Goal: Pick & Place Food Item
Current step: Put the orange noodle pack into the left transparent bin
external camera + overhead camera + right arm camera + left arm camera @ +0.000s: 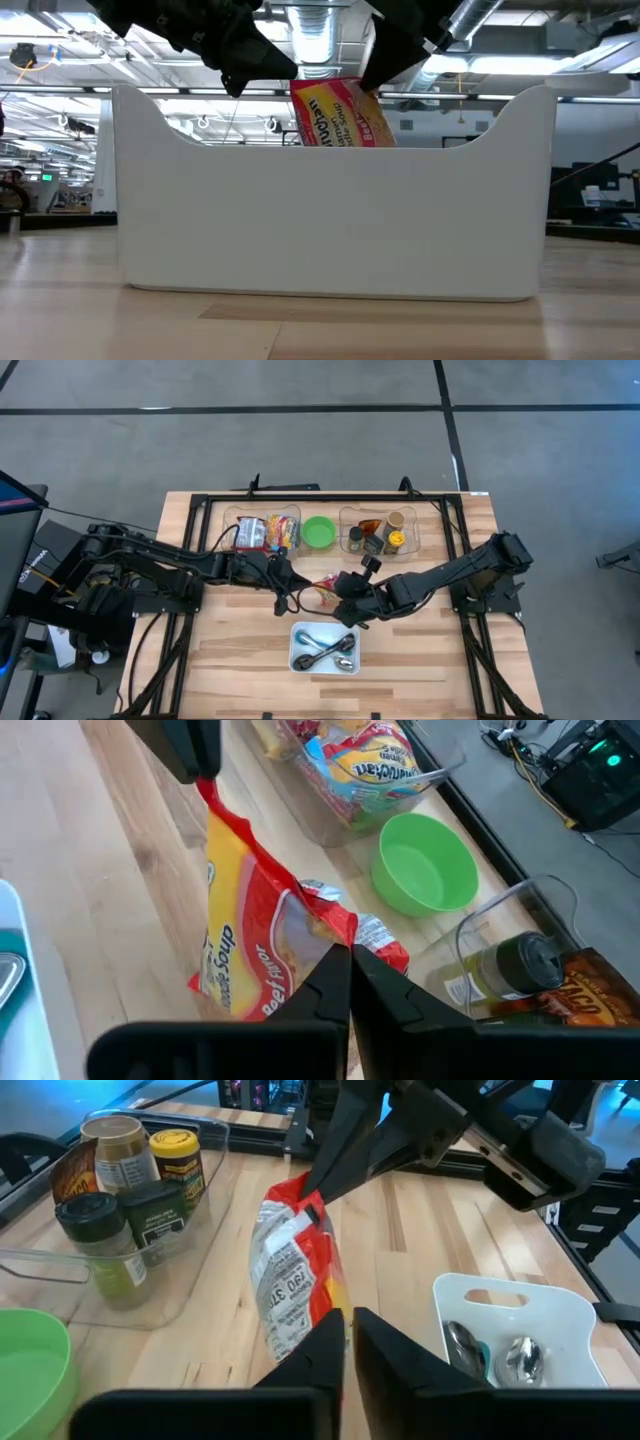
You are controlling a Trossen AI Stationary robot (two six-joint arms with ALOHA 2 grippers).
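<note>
Risk sits in the handover, as I read it: both grippers are pinched on the same soup packet (322, 592), which hangs clear of the tabletop (240, 650) between them, just behind the white cutlery bin (326, 648). In its wrist view my left gripper (347, 1342) has its fingers nearly together on one edge of the packet (297, 1285), though I can't be sure from there how firmly it bites. My right gripper (349, 982) is clamped shut on the opposite edge of the packet (262, 945). If I pull the arms apart while both hold, the thin foil could tear or slip out crooked. If either lets go too early, the packet swings on one corner and may drop into the bin among the spoons (333, 651), not where food belongs. The green bowl (319, 531) and the clear trays of snacks (268, 530) and spice jars (380, 533) lie close behind, so a wide swing could clip them.
</note>
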